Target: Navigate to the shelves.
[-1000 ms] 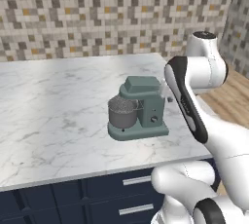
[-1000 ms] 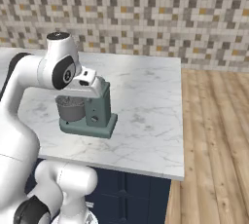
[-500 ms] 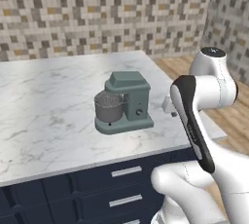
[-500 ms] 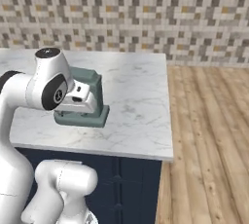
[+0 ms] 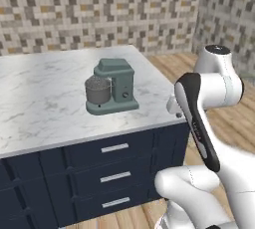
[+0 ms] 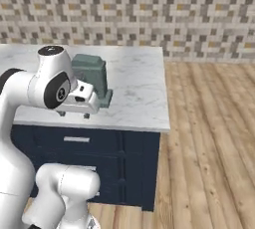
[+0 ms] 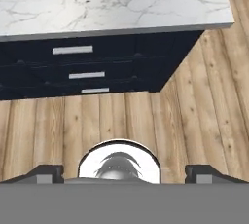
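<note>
Mosaic tile wall (image 5: 99,9) in browns and greys runs across the back of the kitchen, and in front of it sits a white marble bench (image 5: 40,98) on navy drawers with silver bar handles (image 5: 115,148). On that bench stands a grey-green stand mixer (image 5: 110,86), its metal bowl tucked under the head at the left in the left base view; in the right base view the mixer (image 6: 94,76) is partly hidden behind the arm's white wrist and hand. Wooden plank floor (image 6: 209,138) stretches away to the right of the bench, past its corner.

The arm is folded up high beside the bench's right end, its hand hanging over the bench edge. The claw (image 6: 73,115) points downward there, two short dark tips showing under the white hand, close to the bench's front edge. Over in the hand view the claw (image 7: 124,173) looks straight down at the floor planks and the drawer fronts (image 7: 87,67), with a dark fingertip (image 7: 44,173) at each bottom corner, set wide apart and with nothing between them: released and empty.

As for the shelves, no open navy boards can be made out anywhere; the navy units in sight are drawers with handles, so where the shelves stand cannot be told.
</note>
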